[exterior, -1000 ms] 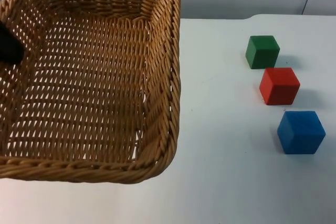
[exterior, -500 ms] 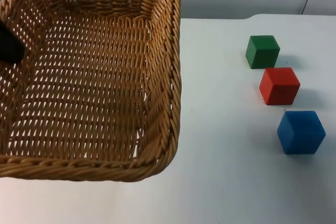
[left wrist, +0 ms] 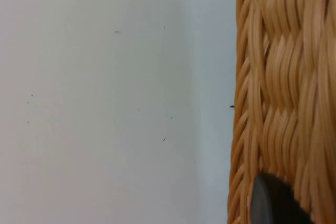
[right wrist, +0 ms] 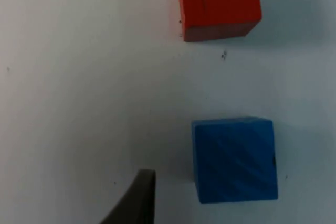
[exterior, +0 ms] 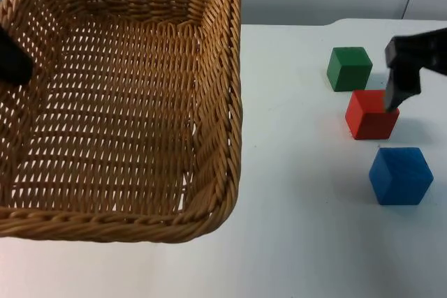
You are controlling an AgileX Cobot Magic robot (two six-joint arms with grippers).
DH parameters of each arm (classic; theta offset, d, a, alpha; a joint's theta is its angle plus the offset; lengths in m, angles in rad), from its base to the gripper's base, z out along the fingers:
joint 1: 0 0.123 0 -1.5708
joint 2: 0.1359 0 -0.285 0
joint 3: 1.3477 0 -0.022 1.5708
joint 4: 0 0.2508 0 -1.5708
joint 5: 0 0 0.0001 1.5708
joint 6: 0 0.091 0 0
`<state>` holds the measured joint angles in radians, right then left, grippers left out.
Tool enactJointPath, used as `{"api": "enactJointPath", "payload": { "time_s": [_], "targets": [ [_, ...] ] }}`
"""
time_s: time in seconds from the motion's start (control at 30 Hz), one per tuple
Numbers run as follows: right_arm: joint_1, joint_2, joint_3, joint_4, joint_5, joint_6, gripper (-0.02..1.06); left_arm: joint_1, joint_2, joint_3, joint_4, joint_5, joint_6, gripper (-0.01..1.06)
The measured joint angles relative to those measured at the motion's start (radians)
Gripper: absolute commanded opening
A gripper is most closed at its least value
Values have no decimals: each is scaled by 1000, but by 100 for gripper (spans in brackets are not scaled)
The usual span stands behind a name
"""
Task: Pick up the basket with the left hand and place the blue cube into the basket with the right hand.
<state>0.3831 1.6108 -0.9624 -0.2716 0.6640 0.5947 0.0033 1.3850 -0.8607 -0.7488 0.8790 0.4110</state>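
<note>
Gripping the wicker basket [exterior: 126, 102] by its left rim, the left gripper [exterior: 12, 57] holds it raised over the white table [exterior: 293, 228], one black fingertip [left wrist: 273, 205] pressed on the woven wall. The right gripper [exterior: 405, 78] hangs above the table near the red and the blue cube; whether its fingers are spread or pressed together cannot be told, and it touches nothing. The blue cube [right wrist: 234, 160], matte, with sharp edges, sits flat on the table nearest the camera, in a row with the red and the green cube [exterior: 348, 68], well apart from the basket.
</note>
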Motion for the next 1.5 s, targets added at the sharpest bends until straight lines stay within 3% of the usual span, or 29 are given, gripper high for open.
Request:
{"api": "enactJointPath", "payload": {
  "time_s": [0.7, 0.87, 0.97, 1.03, 1.1, 1.2, 1.23, 1.33, 1.5],
  "targets": [
    [-33, 295, -1, 43, -223, -24, 97, 0, 0, 0, 14, 9, 0, 0],
    [-33, 324, -1, 59, -252, -22, 86, 0, 0, 0, 14, 9, 0, 0],
    [-33, 334, -1, 59, -259, -17, 74, 0, 0, 0, 14, 9, 0, 0],
    [-33, 336, -1, 59, -259, -13, 59, 0, 0, 0, 14, 9, 0, 0],
    [-34, 349, -1, 59, -261, -2, 54, 0, 0, 0, 14, 9, 0, 0],
    [-34, 356, -2, 59, -261, 0, 32, 0, 0, 0, 16, 9, 0, 0],
    [-34, 358, -2, 55, -259, 2, 32, 0, 0, 0, 16, 9, 0, 0],
    [-34, 358, -2, 41, -257, 4, 2, 0, 0, 0, 16, 9, 1, 0],
    [-34, 338, -2, 30, -231, -9, 0, 0, 0, 0, 16, 9, 1, 0]
  ]
}}
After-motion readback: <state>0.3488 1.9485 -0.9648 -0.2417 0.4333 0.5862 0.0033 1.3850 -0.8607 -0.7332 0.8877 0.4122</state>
